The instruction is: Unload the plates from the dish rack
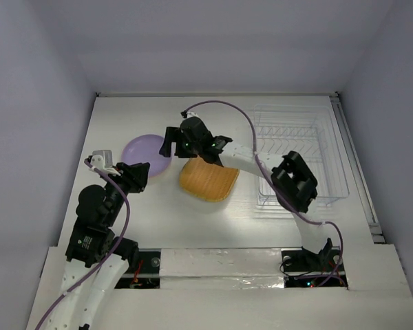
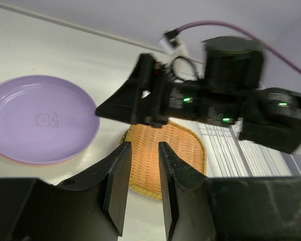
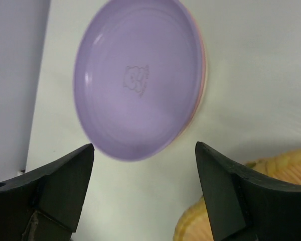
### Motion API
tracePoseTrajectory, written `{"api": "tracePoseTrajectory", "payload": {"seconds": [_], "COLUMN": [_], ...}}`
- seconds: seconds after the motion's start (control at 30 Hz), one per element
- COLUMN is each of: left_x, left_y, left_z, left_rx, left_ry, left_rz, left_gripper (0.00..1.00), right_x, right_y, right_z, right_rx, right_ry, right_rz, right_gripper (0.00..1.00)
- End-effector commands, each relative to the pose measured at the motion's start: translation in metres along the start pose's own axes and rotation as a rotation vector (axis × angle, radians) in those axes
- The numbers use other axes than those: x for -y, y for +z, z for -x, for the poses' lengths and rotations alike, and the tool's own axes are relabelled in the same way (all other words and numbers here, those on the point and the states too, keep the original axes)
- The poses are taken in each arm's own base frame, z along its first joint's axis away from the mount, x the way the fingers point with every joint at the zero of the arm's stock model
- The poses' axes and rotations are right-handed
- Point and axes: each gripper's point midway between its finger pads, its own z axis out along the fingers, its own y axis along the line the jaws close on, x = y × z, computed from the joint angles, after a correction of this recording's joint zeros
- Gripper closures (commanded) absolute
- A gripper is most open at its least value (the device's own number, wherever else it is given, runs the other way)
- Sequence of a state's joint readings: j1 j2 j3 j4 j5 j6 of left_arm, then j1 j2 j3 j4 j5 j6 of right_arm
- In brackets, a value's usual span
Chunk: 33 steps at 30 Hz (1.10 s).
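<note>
Top view: the white wire rack sits right of centre, its slots bare. On the bench a smooth purple plate lies left of centre and a woven, rounded-square orange plate lies mid-frame. The right claw hangs between them.

Left wrist view: the left claw is narrowly apart and empty.

Right wrist view: the right claw gapes wide and is empty. A pink plate shows as a rim under the purple one.
</note>
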<state>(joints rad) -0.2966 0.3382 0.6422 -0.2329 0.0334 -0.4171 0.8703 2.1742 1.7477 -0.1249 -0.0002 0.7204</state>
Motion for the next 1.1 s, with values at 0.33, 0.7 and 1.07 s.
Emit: {"api": "tracePoseTrajectory", "payload": {"seconds": [0.33, 0.7, 1.07], "left_x": [0.016, 0.04, 0.057], "left_y": [-0.003, -0.007, -0.006], "left_z": [0.022, 0.038, 0.081], "left_rx": [0.058, 0.087, 0.165], "left_ry": [0.01, 0.037, 0.065], "left_rz": [-0.059, -0.169, -0.182], "left_gripper": [0.46, 0.01, 0.03], "right_x": [-0.006, 0.097, 0.147], "right_y": [-0.236, -0.469, -0.541], "right_z": [0.097, 0.09, 0.071], "right_rx": [0.56, 1.014, 1.176], "right_ry": [-0.106, 0.046, 0.2], "right_rz": [-0.01, -0.158, -0.204], "right_gripper": [1.0, 0.28, 0.0]}}
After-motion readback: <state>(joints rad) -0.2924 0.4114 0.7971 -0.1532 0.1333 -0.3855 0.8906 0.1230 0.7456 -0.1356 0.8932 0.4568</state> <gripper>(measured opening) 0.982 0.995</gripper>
